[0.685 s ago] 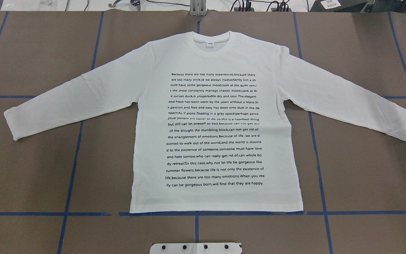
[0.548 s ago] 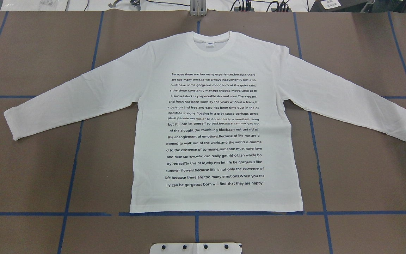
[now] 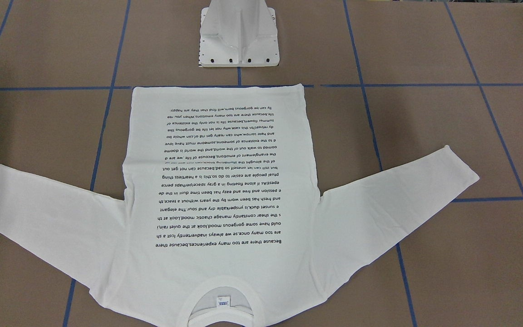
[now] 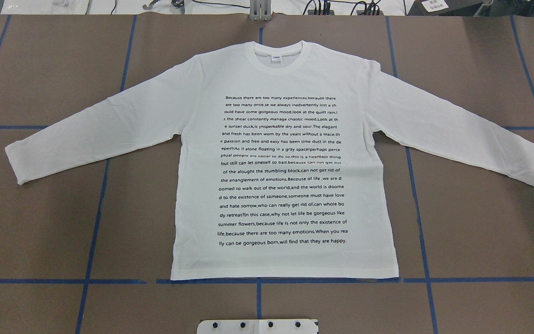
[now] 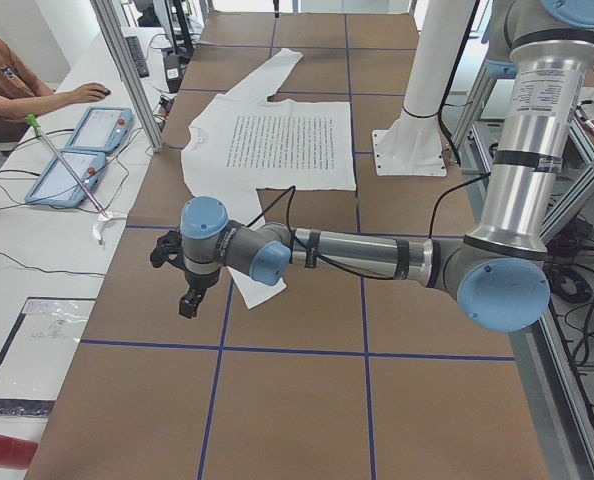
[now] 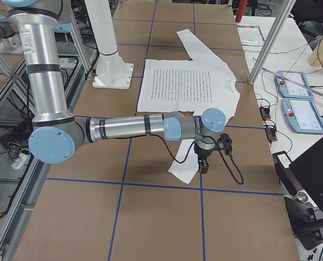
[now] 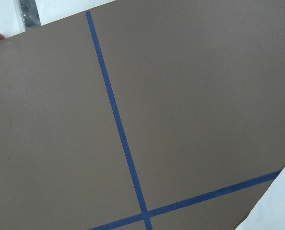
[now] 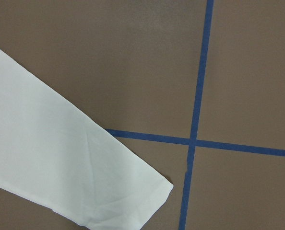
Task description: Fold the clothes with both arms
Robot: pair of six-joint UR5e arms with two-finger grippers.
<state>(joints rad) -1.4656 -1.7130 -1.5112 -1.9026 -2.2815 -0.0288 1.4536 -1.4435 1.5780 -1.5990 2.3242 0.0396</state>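
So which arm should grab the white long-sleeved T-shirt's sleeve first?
Probably right: the right black gripper hangs near a sleeve cuff, partly in its camera; the left camera catches only a cloth corner.

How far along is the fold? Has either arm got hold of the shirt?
Nothing is folded: the T-shirt lies flat, print up, sleeves spread. In hand: the left tool and right tool hang near the cuffs; no cloth is lifted. Every fold is left.

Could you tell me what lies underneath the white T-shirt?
The T-shirt lies flat on the brown table; blue tape lines run under its sleeves and body. Anything else beneath the fabric is hidden.
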